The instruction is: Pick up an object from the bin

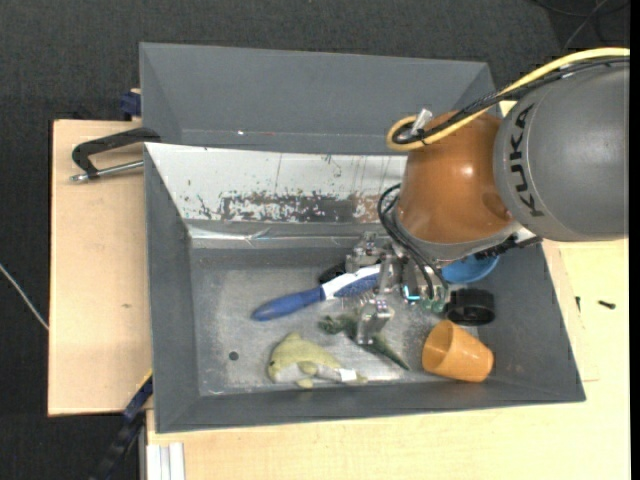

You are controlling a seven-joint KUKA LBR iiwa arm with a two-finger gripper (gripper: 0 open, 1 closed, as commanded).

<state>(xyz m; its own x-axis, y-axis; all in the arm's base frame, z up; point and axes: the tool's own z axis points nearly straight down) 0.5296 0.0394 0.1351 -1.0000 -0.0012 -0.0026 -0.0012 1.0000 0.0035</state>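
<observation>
Camera view has the gripper (375, 308), open or closed I cannot tell, at a blue scrubbing brush: probably light, stiff, slippery, best taken mid-handle.

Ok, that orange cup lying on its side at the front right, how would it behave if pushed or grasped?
The cup lies on its side, so a push would probably roll it in a curve, since it tapers. It looks like thin hollow plastic, likely light. The bin wall close by might stop it.
</observation>
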